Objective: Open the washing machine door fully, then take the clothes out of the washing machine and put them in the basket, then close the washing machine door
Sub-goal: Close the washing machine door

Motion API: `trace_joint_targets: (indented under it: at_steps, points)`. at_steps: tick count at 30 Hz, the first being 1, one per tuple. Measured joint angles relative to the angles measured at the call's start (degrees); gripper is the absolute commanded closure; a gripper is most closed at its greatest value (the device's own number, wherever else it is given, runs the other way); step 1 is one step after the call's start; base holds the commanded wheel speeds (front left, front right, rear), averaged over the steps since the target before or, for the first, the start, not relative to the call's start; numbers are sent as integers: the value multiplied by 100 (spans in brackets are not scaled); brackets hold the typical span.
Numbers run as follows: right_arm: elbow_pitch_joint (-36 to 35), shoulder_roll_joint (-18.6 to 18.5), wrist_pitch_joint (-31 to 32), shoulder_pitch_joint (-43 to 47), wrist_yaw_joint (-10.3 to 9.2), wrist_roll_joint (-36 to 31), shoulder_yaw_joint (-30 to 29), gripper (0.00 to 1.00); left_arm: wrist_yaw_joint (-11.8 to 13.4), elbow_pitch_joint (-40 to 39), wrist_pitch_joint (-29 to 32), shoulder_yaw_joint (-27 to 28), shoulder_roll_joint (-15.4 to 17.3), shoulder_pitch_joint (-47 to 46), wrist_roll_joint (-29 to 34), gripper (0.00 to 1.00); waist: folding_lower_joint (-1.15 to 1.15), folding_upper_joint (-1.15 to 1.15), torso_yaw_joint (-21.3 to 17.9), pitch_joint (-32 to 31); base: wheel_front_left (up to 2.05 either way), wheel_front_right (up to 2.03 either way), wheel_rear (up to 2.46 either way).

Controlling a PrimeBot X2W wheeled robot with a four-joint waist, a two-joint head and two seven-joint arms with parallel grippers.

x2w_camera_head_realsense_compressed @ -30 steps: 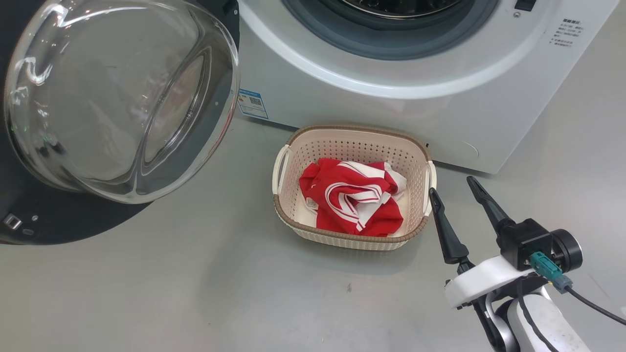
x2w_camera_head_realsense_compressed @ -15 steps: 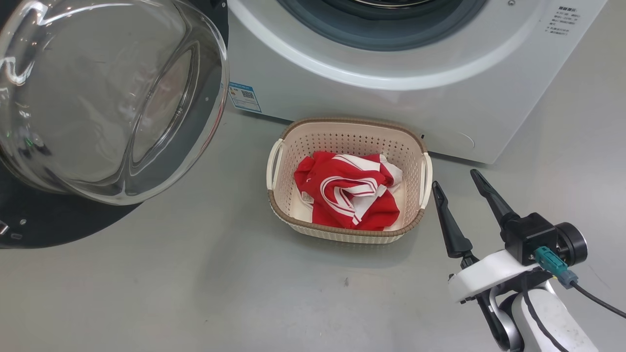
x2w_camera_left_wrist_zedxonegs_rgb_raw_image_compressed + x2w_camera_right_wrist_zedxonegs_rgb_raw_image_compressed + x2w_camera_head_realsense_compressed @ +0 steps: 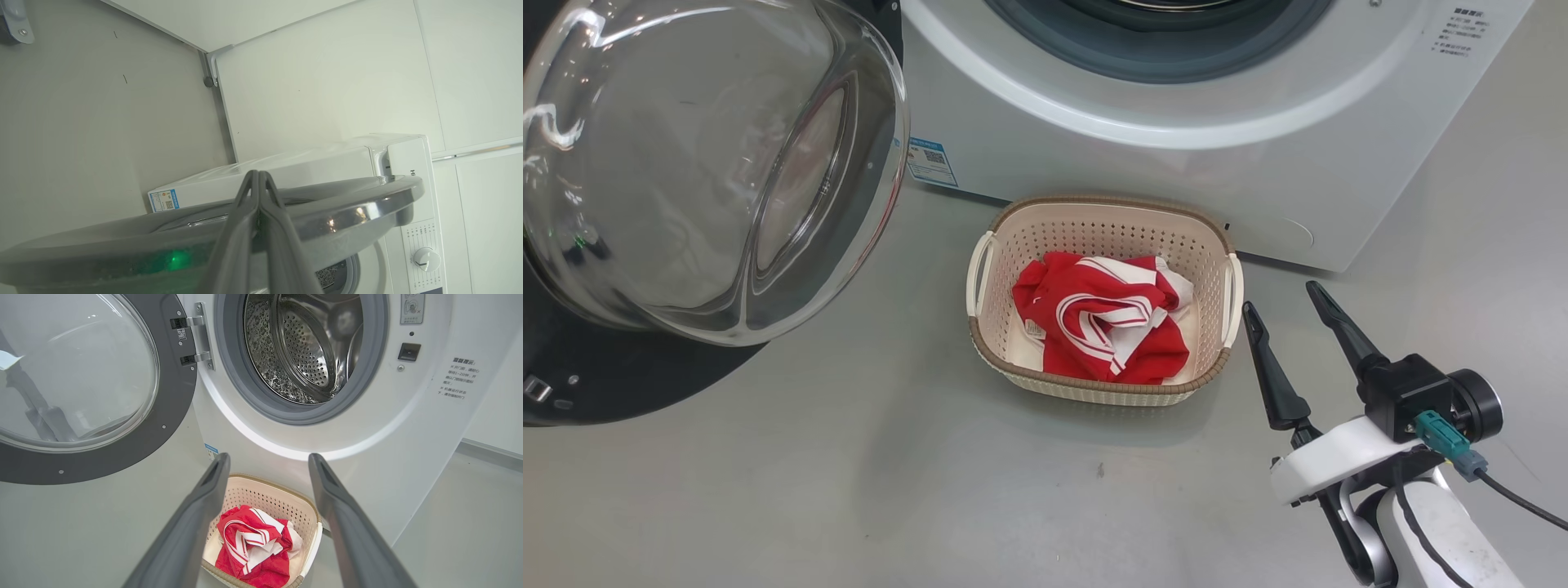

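- The clothes [image 3: 1103, 331] lie bundled inside the basket [image 3: 1094, 237]. The drum of the washing machine [image 3: 1160, 188], just behind the basket, looks bare, so I judge that only closing is left.
- The washing machine door [image 3: 686, 163] stands swung wide, well apart from the basket on the robot's left. As it swings home, its bulging glass passes over the basket side. A low sweep could clip the rim, though I cannot tell the clearance.
- The left end effector [image 3: 259, 173] is clenched on nothing, its fingers pressed together at the door's outer rim, on the far side from the basket. That rim is glossy and curved, so a push with closed tips could slide off, or prove too weak to latch the door.
- The right end effector [image 3: 1281, 297] is released, its jaws spread just beside the basket's right handle. A stray move there could shove the basket.
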Motion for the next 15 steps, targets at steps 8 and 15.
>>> trace_joint_targets:
  at_steps: [8, 15]
  points:
    - [0, 25, -58, 0, -1, 11, -43, 0, -291, -42, 482, 1, -15, 30, -312, 100, 0, 0, -42, -50, 0, 0, 0]
    - [0, 53, -68, -3, -10, 16, -64, 0, -499, -179, 911, -41, 58, 317, -379, 100, 0, 0, -102, -94, 0, 0, 0]
